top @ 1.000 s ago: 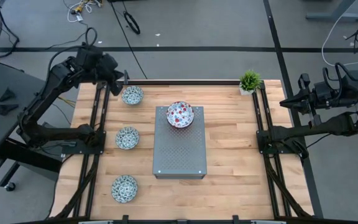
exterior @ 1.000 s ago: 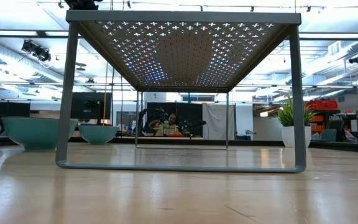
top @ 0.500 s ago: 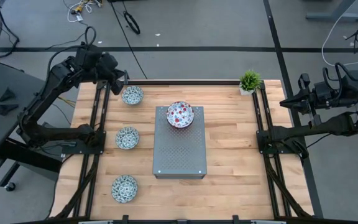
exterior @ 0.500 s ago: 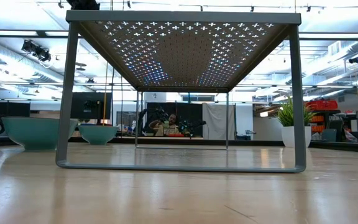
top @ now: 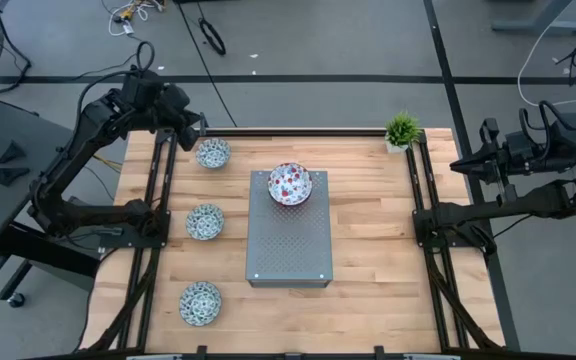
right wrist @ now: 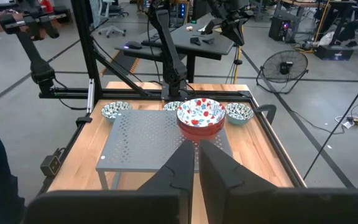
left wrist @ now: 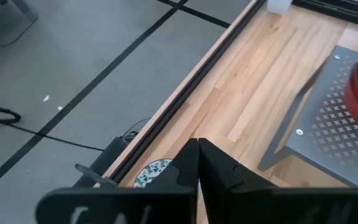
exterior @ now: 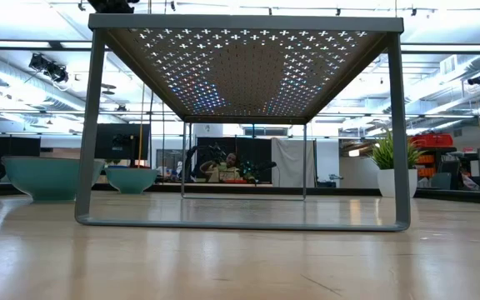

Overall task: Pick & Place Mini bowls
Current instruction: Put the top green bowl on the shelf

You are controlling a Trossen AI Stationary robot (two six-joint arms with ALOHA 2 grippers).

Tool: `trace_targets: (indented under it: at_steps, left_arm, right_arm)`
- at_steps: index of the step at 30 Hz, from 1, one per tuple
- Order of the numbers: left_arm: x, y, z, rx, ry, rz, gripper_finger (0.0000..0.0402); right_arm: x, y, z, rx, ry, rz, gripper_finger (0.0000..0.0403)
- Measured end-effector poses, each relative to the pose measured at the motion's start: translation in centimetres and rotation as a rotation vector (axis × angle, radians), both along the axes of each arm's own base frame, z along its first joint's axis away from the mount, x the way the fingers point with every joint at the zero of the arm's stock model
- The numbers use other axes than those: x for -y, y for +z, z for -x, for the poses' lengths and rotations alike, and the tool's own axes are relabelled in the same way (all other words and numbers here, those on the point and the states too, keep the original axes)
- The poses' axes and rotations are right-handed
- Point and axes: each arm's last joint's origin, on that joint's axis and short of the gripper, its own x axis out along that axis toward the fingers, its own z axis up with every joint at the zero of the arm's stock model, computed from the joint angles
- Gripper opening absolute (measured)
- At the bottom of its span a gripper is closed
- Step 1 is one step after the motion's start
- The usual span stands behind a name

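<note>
In the low view the grey box hides the red bowl; both the left gripper and the right gripper have their fingers together.

A red-speckled bowl sits on the grey perforated box, three blue-green bowls to the left of it; the right gripper jaws are together.

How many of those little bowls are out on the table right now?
4. Three blue-green bowls line the table's left side: far, middle, near. A red-speckled bowl sits on the grey box; more may be stacked under it.
</note>
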Motion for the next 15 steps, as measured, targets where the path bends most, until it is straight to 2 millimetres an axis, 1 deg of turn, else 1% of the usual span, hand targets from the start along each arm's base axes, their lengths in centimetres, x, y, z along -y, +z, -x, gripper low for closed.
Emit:
trace_targets:
  at_steps: [3, 5, 10, 15]
  left_arm:
    - [-0.1, -0.1, -0.1, -0.015, -0.028, -0.006, 0.0016]
    - [-0.3, -0.3, -0.3, -0.028, -0.036, -0.003, 0.0031]
    - [-0.9, -1.3, -0.8, -0.088, -0.043, 0.063, 0.0092]
    - [-1.2, -2.5, -1.5, -0.159, -0.170, 0.133, 0.0152]
  right_arm:
    - [0.0, 0.0, 0.0, 0.000, 0.000, 0.000, 0.0029]
    - [0.0, 0.0, 0.0, 0.000, 0.000, 0.000, 0.0029]
    - [0.0, 0.0, 0.0, 0.000, 0.000, 0.000, 0.0029]
    - [0.0, 0.0, 0.0, 0.000, 0.000, 0.000, 0.0029]
